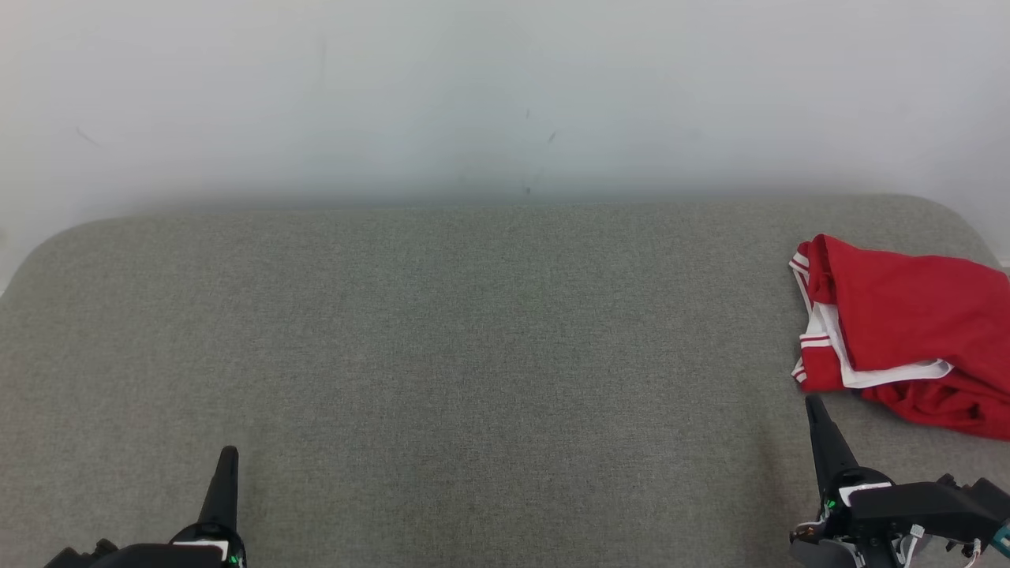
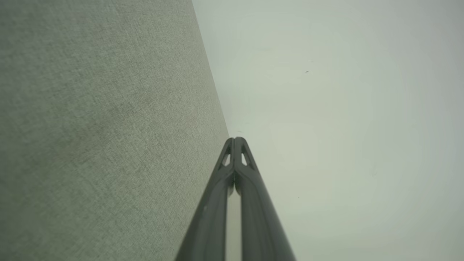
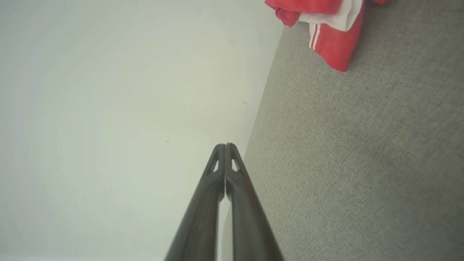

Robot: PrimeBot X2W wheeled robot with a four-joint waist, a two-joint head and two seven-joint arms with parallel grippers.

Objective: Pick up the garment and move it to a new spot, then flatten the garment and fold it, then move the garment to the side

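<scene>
Garment (image 1: 907,315), red with white trim, lies bunched and loosely folded at the far right of the grey fabric surface (image 1: 473,355); the head view's right edge cuts it off. White lining shows at its left and near edges. Right end effector (image 1: 813,402) is near the garment's near-left corner and apart from the cloth, fingers pressed together and holding nothing. Left end effector (image 1: 229,451) is low at the left, well apart from the garment, fingers also pressed together and empty. A pale wall lies beyond the surface.
</scene>
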